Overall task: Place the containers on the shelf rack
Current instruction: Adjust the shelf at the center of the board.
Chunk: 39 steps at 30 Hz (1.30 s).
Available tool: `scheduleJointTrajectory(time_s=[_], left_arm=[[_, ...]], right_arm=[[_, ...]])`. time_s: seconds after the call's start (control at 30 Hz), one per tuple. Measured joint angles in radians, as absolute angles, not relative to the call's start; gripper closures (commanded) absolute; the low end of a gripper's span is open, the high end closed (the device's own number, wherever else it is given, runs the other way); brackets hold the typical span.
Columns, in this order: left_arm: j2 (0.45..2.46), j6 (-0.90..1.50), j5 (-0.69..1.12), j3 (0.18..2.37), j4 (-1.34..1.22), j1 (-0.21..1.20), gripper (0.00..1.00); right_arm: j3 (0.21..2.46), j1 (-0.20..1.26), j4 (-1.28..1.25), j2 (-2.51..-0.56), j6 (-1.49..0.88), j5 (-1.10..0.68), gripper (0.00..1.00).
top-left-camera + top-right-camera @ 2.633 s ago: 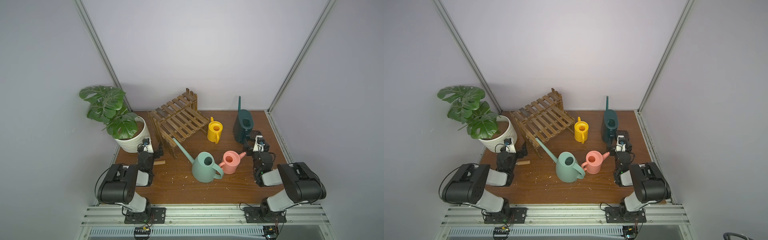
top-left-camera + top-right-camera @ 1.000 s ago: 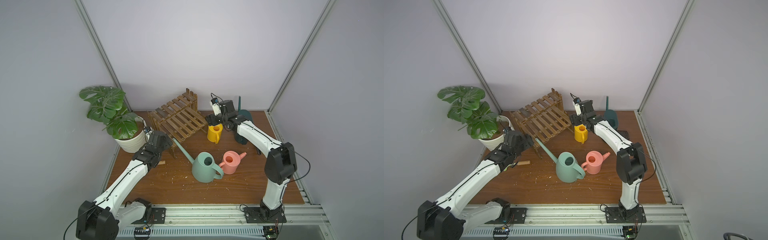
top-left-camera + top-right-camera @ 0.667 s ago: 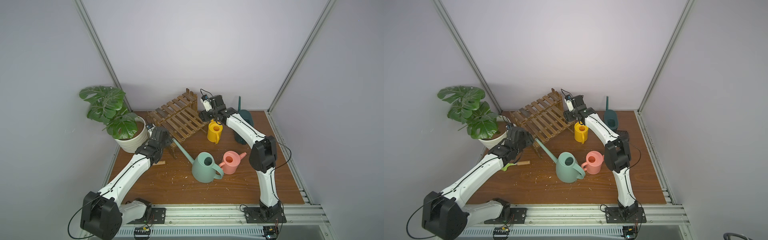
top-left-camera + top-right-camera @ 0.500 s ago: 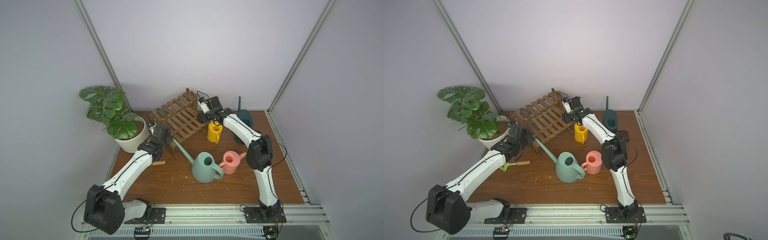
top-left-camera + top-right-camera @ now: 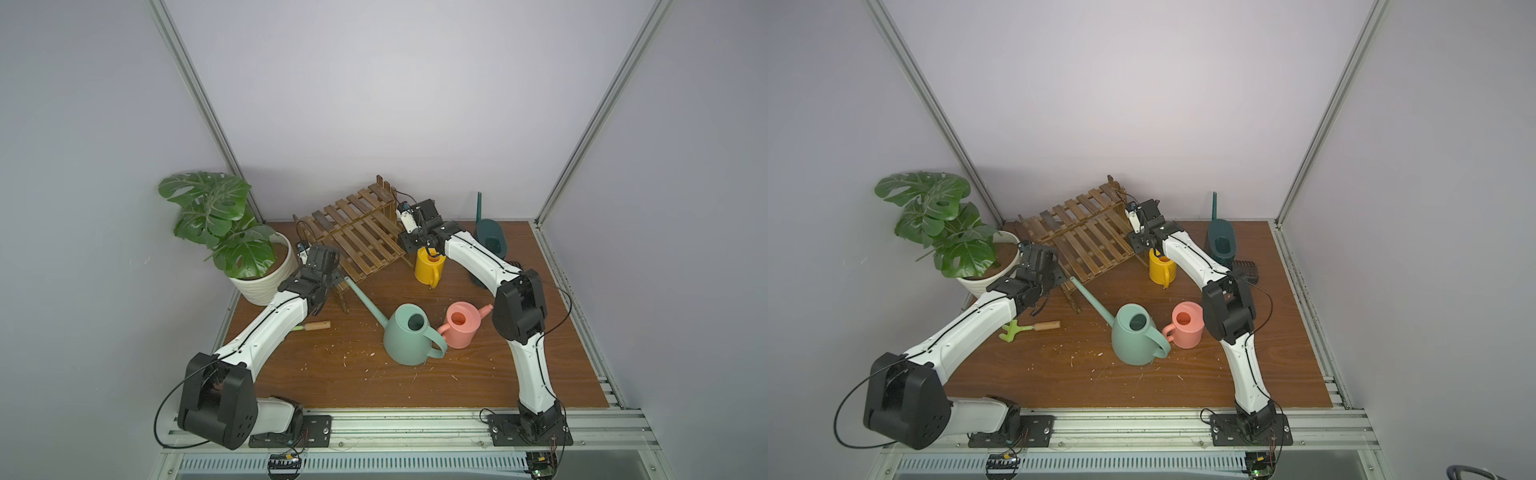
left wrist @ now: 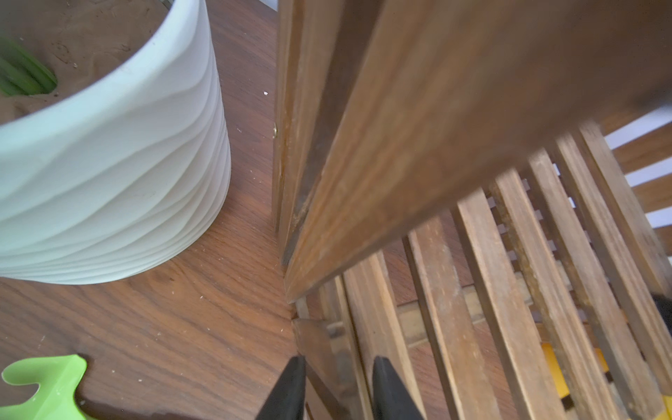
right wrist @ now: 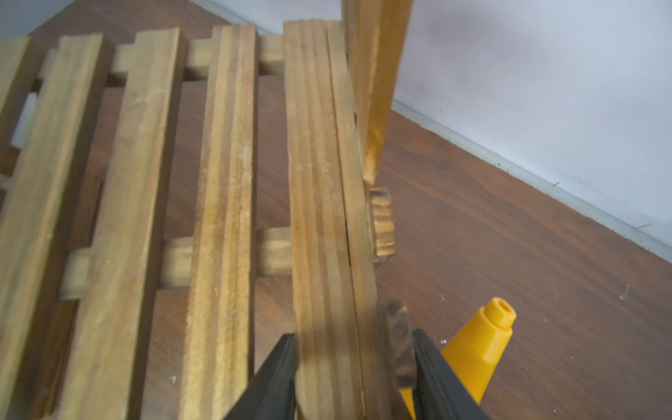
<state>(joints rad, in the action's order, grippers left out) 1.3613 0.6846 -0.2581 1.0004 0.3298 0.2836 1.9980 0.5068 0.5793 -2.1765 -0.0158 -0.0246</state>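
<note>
Wooden shelf rack (image 5: 353, 232) sits askew at the counter's (image 5: 332, 374) back, its long axis spanning both arms: left gripper (image 6: 338, 363) narrow on its front-left corner, right gripper (image 7: 353, 338) clasping the right end slat

Dark brown rack (image 5: 358, 240), yellow can (image 5: 427, 272)

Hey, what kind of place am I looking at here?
Likely a robotics lab booth staged as a gardening corner: left arm and right arm bolted to an aluminium rail, plus a potted plant, shelf rack and mint-green watering can.
</note>
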Motion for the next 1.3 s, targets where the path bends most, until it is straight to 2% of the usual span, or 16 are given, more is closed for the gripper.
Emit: scheduleJointTrajectory(time_s=[0.3, 0.77, 1.3], left_arm=[[1.446, 0.574, -0.214, 1.069, 0.325, 0.247, 0.78], [1.648, 0.424, -0.156, 1.276, 0.319, 0.229, 0.79], [1.720, 0.365, -0.123, 1.342, 0.287, 0.216, 0.80]], right_arm=[[1.830, 0.531, 0.490, -2.076, -0.105, 0.035, 0.59], [1.528, 0.562, 0.303, -1.903, -0.319, 0.221, 0.60], [1.428, 0.582, 0.229, -1.849, -0.405, 0.288, 0.61]])
